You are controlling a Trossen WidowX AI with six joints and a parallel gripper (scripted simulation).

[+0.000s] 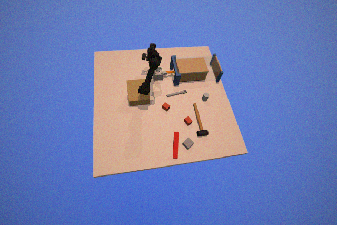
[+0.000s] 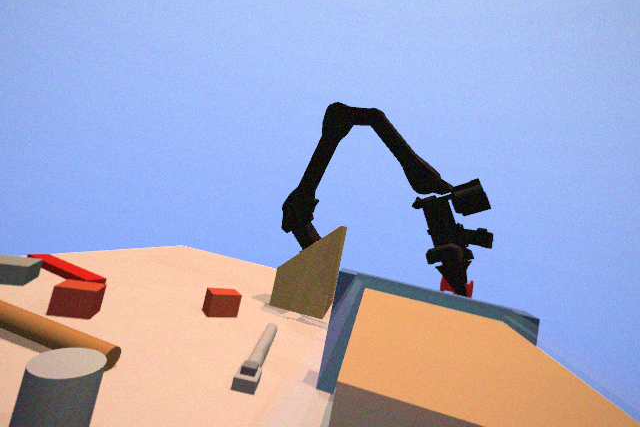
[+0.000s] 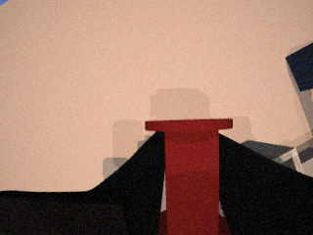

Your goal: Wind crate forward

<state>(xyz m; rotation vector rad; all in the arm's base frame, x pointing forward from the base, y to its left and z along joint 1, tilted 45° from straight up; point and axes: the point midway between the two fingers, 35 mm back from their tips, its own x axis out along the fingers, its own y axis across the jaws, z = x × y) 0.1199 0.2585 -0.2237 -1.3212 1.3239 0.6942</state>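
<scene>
Black and jointed, the arm point(image 1: 150, 76) point(image 2: 395, 140) rises by a tan block point(image 1: 138, 90) point(image 2: 309, 277) near the counter's left edge, as the top view shows it, and bends over toward the upper edge. Its claw point(image 2: 460, 282) point(image 3: 183, 137) is closed on a red knob point(image 2: 468, 288) point(image 3: 192, 166), one finger on each side (its wide cap shows just past the fingertips). The grey winch point(image 1: 158, 74) is near the upper edge, with an orange strap point(image 1: 170, 71) running toward the blue frame point(image 1: 176, 76) point(image 2: 439, 298). Just behind that frame, toward the upper right corner, the crate point(image 1: 191, 66) point(image 2: 439, 350) sits flat; whether its front touches the frame, I cannot tell. A grey wrench point(image 1: 176, 93) point(image 2: 262, 347) lies mid-counter, below the frame. Toward the right edge are a grey cylinder point(image 1: 205, 96) point(image 2: 59, 386) and a hammer point(image 1: 198, 117) point(image 2: 56, 329), with two small red blocks point(image 1: 166, 106) point(image 2: 221, 302) between hammer and arm. Nearer the bottom edge, a red strip point(image 1: 175, 145) point(image 2: 67, 268) lies beside a grey block point(image 1: 188, 143) point(image 2: 18, 269).
</scene>
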